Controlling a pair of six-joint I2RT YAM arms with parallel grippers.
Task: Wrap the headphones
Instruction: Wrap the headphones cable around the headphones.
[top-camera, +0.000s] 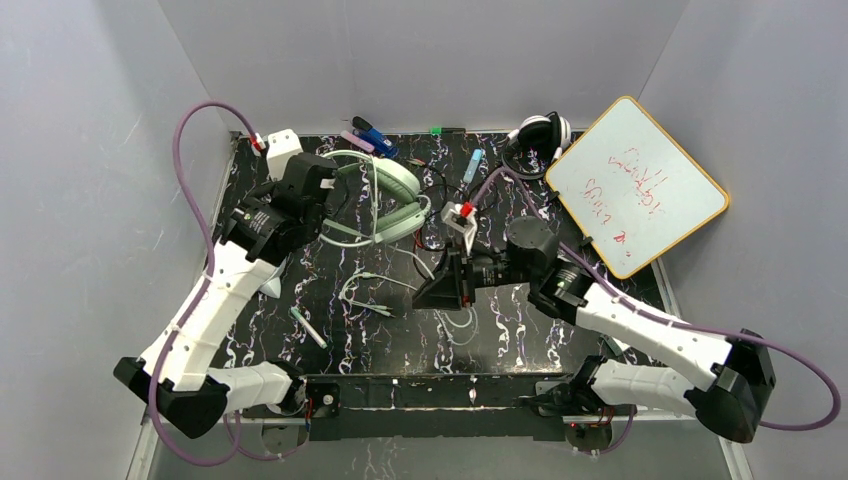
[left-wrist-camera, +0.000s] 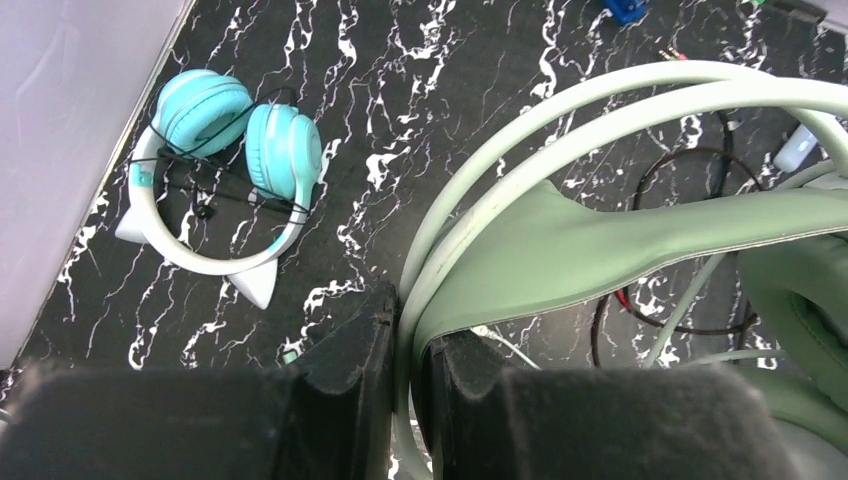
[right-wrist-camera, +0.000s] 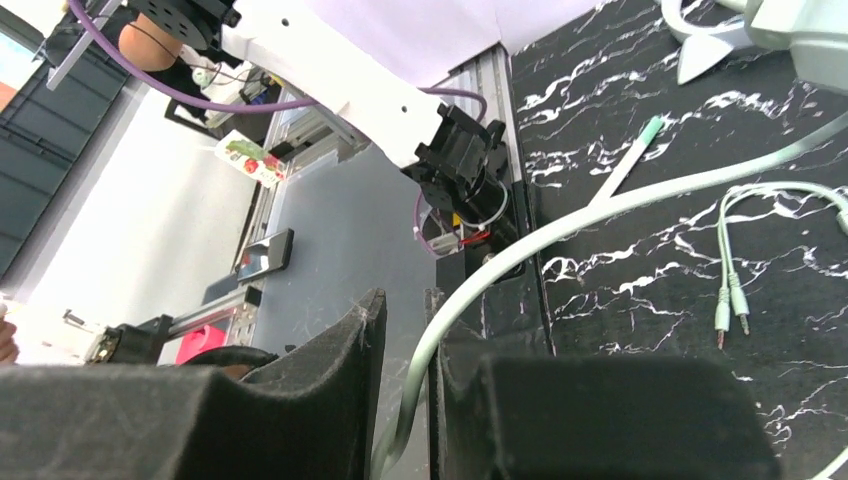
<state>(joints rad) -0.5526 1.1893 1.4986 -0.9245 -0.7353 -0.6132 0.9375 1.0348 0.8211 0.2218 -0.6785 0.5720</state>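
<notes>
top external view sets it out: over the black marbled table, the mint-green headset is held up at the back left. the black-and-white headset sits at the far edge beside the whiteboard. the teal headset, seen from the left wrist, rests near the left edge with a thin dark cord across its band. the step in hand, i judge, is winding the mint one's lead.

the left gripper is pressed together on the thin hoops of the mint band, anchoring it. the right gripper, nearer the table's middle, pinches the pale cable between nearly closed pads, as far as that low angle shows.

to do this well, the left should hold the band firm and level. the right should carry the cable round the band in even, snug turns, letting slack feed without jerking. the loose tail loops over the table toward the plugs. watch that it does not snag the green pen just beside it.
</notes>
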